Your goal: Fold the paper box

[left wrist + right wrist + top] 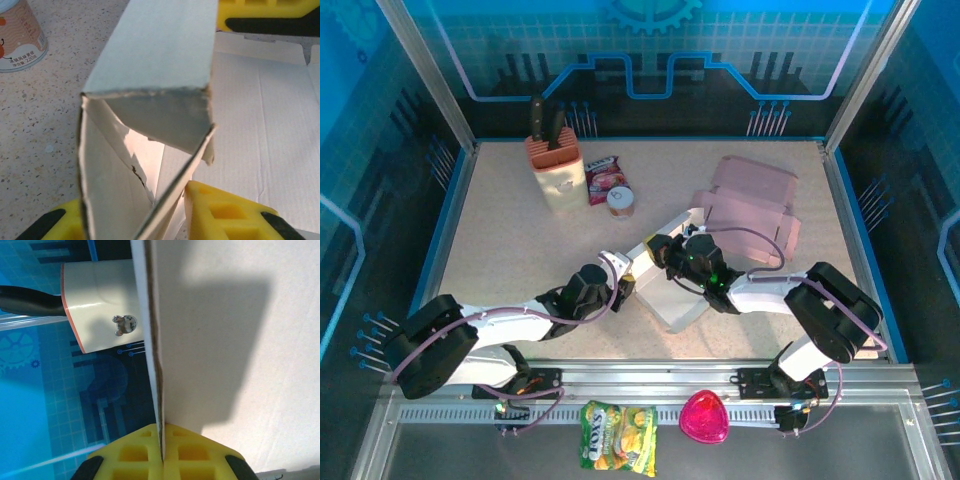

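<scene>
The white paper box (672, 292) lies partly folded at the table's middle, with both grippers meeting at its far-left end. In the left wrist view one wall of the box (150, 60) stands up with a flap tucked at a slant inside it. My left gripper (132, 215) has its yellow fingers (225, 212) pressed on either side of that wall and flap. My right gripper (162, 452) is shut on a thin upright panel of the box (230, 340), edge-on between its pads. From above, the left gripper (623, 287) sits at the box's left and the right gripper (672, 255) just behind it.
A knife block (555, 165), a snack packet (602, 178) and a small can (620, 202) stand at the back left. A flat pink box (750, 205) lies at the back right. A candy bag (618, 437) and a pink heart-shaped case (705, 417) rest on the front rail.
</scene>
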Controlling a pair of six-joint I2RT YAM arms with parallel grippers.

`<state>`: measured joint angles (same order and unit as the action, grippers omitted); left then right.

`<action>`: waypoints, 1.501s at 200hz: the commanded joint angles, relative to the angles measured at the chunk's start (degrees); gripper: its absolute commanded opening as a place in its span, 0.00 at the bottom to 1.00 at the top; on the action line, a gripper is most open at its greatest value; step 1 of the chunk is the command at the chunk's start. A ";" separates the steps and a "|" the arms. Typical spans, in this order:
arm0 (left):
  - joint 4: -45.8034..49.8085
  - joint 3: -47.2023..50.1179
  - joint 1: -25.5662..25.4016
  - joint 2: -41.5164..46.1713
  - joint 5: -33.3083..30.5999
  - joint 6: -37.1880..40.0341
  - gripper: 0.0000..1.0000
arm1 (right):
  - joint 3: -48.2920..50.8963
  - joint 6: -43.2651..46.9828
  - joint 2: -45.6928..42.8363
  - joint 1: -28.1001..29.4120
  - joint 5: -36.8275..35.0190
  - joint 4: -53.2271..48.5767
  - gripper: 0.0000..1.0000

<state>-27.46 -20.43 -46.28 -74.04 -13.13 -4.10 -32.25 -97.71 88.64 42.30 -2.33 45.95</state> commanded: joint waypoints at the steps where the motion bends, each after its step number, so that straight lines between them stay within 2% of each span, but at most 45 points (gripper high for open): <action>1: -2.71 0.88 -1.03 1.94 2.65 0.34 0.30 | -1.41 -0.73 0.92 -0.24 0.76 -0.34 0.00; 61: -3.54 1.65 -2.32 2.02 3.41 0.45 0.24 | -2.07 -0.19 0.05 -0.41 0.79 -1.31 0.00; 126: -2.60 1.15 -4.26 2.31 -1.27 -2.26 0.33 | -2.03 0.33 -1.18 -0.60 -0.02 -0.48 0.00; 179: 0.00 1.88 -4.52 5.29 -4.74 -2.78 0.34 | -2.38 0.70 -2.63 -0.77 -0.02 -0.03 0.00; 221: 0.83 2.34 -4.52 6.46 -6.45 -2.00 0.30 | -2.21 1.31 -3.74 -0.74 0.13 -0.69 0.00; 253: 0.46 1.91 -4.53 5.41 -5.46 -1.94 0.25 | -1.28 1.83 -3.61 -0.73 0.37 0.54 0.00; 279: 1.50 1.70 -4.52 5.72 -3.63 -2.12 0.36 | -1.43 2.85 -2.95 -0.99 1.27 2.17 0.00; 300: 3.43 1.82 -4.54 7.64 -3.39 -3.02 0.41 | -1.63 3.63 -2.45 -1.28 2.05 3.35 0.00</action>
<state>-26.61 -19.25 -50.28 -68.58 -18.22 -6.04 -33.26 -96.12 86.02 41.93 -0.97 45.10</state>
